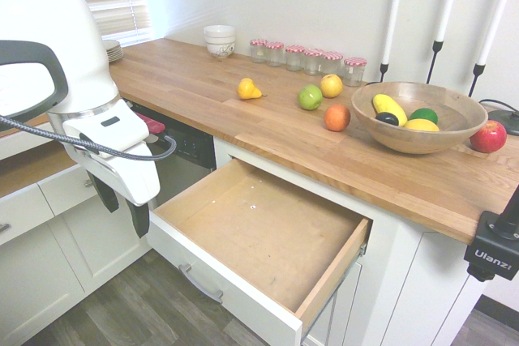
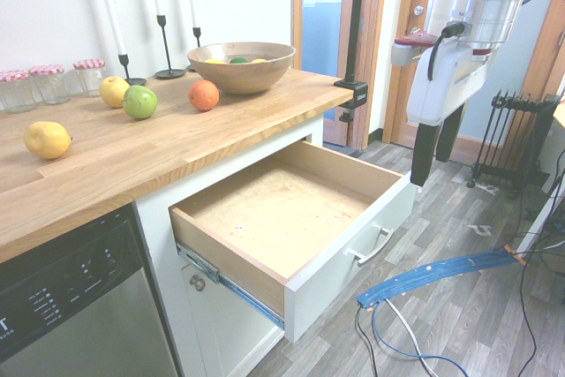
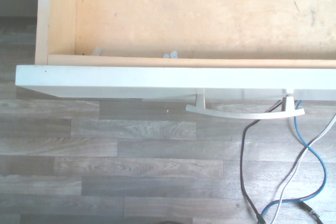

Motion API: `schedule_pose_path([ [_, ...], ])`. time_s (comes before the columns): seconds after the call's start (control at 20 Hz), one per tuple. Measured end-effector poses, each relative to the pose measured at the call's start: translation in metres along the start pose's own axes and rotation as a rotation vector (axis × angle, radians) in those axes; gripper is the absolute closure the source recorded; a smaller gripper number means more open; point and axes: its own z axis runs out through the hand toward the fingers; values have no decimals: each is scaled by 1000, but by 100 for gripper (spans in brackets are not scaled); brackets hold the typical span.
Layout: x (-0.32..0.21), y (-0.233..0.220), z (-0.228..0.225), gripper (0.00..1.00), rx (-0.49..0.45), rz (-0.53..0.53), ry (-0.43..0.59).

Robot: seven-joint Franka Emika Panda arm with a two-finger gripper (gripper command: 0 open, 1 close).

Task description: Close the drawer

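Beside the open drawer (image 1: pixel 268 237), we are hovering.
Our gripper (image 1: pixel 122 208) is hanging with jaws spread, empty; next we are pushing its white front (image 2: pixel 353 258) inward.

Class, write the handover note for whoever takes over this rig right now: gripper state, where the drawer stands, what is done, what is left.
Gripper: jaws open, holding nothing, hanging in the air off the outer side of the drawer front, clear of it.
Drawer: pulled far out under the wooden countertop, nothing inside but a few small specks. Its curved handle is on the white front and untouched.
Done: the arm is positioned near the drawer front; no push has begun.
Left: bring the jaws against the white front, probably near the handle, and press the drawer straight in until the front sits flush with the cabinet.
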Motion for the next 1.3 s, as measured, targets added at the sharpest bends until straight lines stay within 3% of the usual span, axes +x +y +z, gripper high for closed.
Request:
schedule_pose_path([
  [0.3, -2, 2, 18, 0, -11, 5, -22],
  [1.3, -4, 69, 210, 0, -70, 11, -89],
])
